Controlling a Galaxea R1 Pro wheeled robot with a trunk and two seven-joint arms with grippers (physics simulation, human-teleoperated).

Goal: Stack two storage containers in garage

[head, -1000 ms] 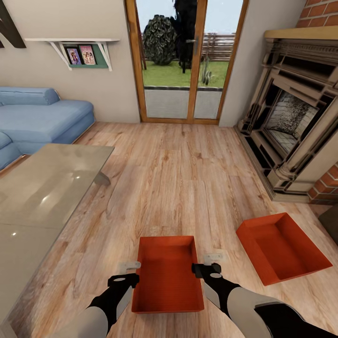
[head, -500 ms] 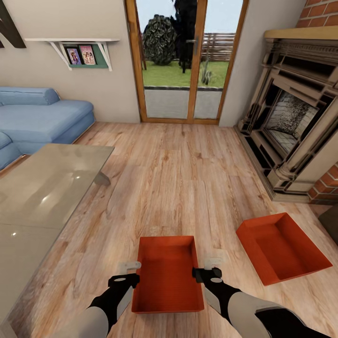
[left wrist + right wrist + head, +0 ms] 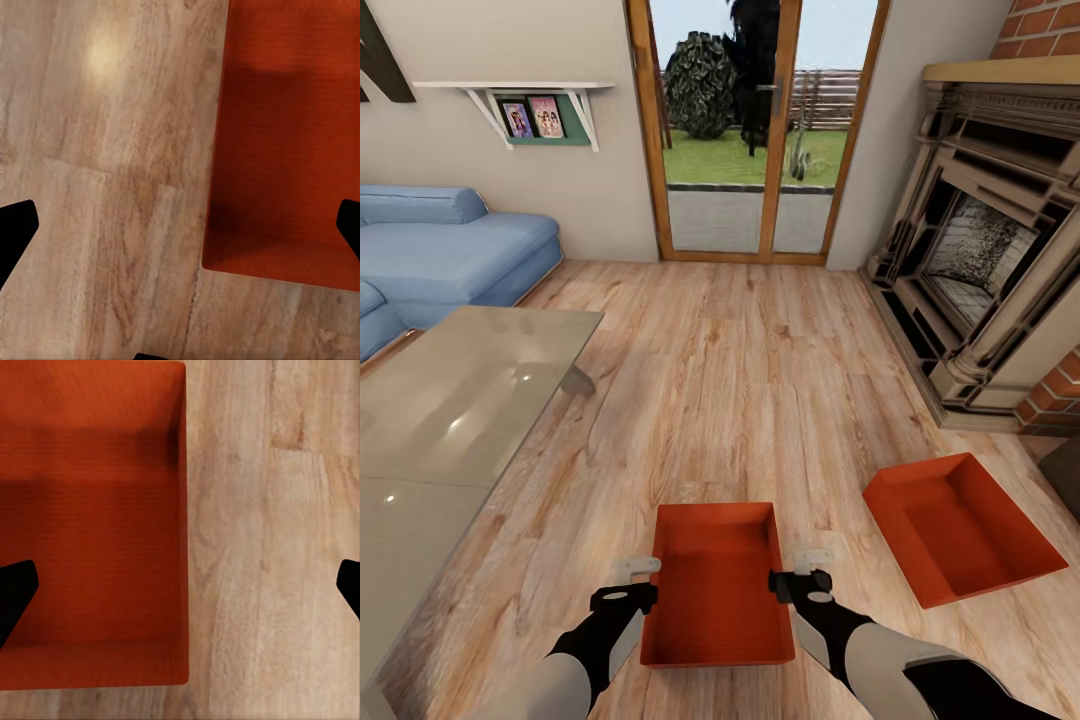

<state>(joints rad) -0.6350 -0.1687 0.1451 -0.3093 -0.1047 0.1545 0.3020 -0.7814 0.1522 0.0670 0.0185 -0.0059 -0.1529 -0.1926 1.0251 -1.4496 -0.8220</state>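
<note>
Right hand (image 3: 801,565) edged back; both containers (image 3: 718,585) (image 3: 960,525) empty.

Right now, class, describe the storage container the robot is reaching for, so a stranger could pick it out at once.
Start at the glass door and come straight back over the wood floor toward the robot. The container lies flat there, between the left tool and right tool. Its twin sits turned at an angle nearer the fireplace, with no tool beside it.

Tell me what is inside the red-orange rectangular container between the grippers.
The near red-orange rectangular container holds nothing; its flat ribbed bottom shows bare, with shadow. The light wood plank floor beneath it is covered.
</note>
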